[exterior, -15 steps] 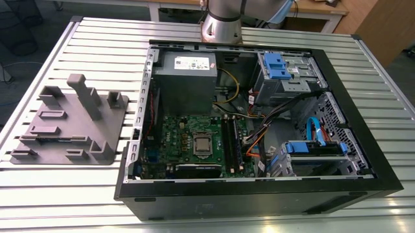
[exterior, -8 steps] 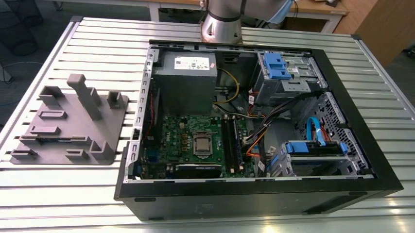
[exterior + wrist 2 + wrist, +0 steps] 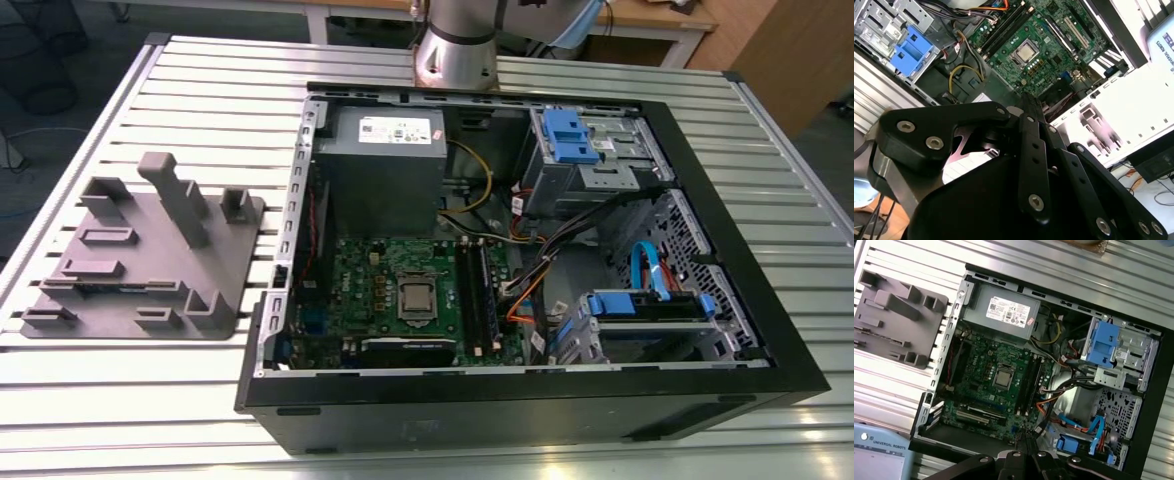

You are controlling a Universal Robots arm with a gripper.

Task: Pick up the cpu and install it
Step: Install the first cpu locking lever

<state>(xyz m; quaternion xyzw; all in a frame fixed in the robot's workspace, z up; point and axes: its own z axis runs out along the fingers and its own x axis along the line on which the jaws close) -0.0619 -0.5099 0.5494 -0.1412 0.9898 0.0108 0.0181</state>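
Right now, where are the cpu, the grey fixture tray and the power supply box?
cpu [image 3: 1003, 377], first wrist view, metal top.
grey fixture tray [image 3: 134, 260], exterior view, flat base.
power supply box [image 3: 384, 160], exterior view, grey top.

1. The arm [image 3: 457, 45] in the exterior view is a round silvery-grey column with a glossy metal sheen.
2. In the second wrist view the pincer [image 3: 1026, 107] is matte black, built of flat overlapping link bars with rounded ends.
3. Silver round-headed screws stud the links.
4. In the first wrist view the same black links show pale screw heads at their joints.
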